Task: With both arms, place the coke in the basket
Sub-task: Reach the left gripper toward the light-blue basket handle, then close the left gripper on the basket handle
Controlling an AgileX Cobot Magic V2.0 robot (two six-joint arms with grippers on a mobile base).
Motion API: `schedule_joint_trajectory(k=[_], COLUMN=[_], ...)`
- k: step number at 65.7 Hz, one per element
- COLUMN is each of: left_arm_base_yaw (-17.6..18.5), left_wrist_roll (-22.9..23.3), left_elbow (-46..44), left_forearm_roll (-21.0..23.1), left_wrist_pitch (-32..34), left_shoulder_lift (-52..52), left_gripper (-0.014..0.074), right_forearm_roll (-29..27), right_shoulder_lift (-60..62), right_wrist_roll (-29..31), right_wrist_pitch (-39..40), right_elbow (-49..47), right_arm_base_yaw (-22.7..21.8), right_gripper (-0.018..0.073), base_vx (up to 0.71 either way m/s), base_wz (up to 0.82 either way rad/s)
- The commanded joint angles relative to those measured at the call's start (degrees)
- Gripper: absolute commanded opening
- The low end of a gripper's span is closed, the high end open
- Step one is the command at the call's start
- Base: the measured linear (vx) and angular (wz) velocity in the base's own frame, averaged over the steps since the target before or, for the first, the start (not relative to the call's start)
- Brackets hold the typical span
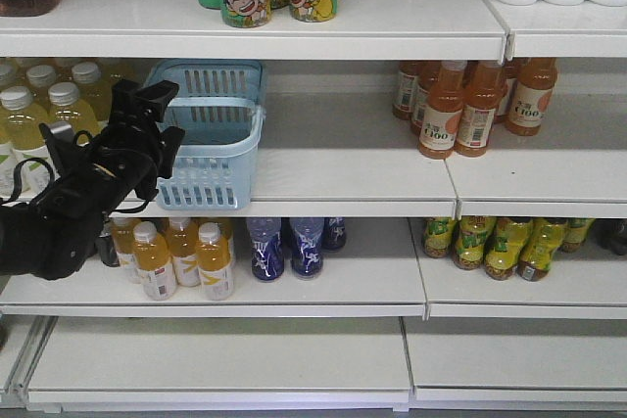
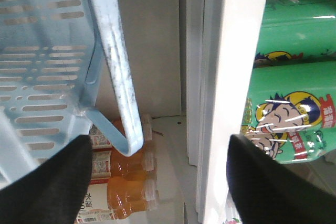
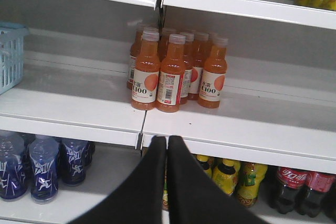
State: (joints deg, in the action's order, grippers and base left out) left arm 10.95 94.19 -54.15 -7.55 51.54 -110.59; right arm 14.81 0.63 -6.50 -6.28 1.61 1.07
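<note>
Basket (image 1: 208,181), middle shelf's (image 1: 343,175) left end: left gripper (image 1: 165,116) nearer, beside its left wall, jaws wide, empty, strap handle (image 2: 122,85) ahead; right gripper (image 3: 167,143) closed, empty, well apart; coke low in the right wrist view.

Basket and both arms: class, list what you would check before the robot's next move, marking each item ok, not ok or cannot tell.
1. The basket stands upright on the shelf: ok.
2. Inside of the basket free, by the front view: ok.
3. The left end effector open, the handle ahead of it ungripped: ok.
4. The right end effector ready to grasp: not ok, it is shut and empty.
5. The coke located: ok, red-labelled dark cola bottles show low in the right wrist view.
</note>
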Motion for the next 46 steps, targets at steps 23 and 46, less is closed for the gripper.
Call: schedule_joint_trajectory(k=[23,46], left_arm_base_yaw=[0.15,0.15], left_wrist_roll=[0.36,0.36], left_elbow=[-10.72,-16.74], left_forearm_roll=[5.39,5.55], left_wrist_pitch=[1.60,-0.52], left_shoulder_lift=[-4.98,-8.47], left_gripper=[0.0517,0.0498], right_forearm_roll=[0.62,0.62], right_shoulder_lift=[0.69,0.69], right_wrist_roll=[0.40,0.40], right_wrist_pitch=[4.01,4.01], right_elbow=[0.38,0.38], right_arm_base_yaw=[-0.32,-0.32], right_gripper=[-0.0005,-0.0005], base_vx=[0.00,0.00], base_wz=[0.00,0.00])
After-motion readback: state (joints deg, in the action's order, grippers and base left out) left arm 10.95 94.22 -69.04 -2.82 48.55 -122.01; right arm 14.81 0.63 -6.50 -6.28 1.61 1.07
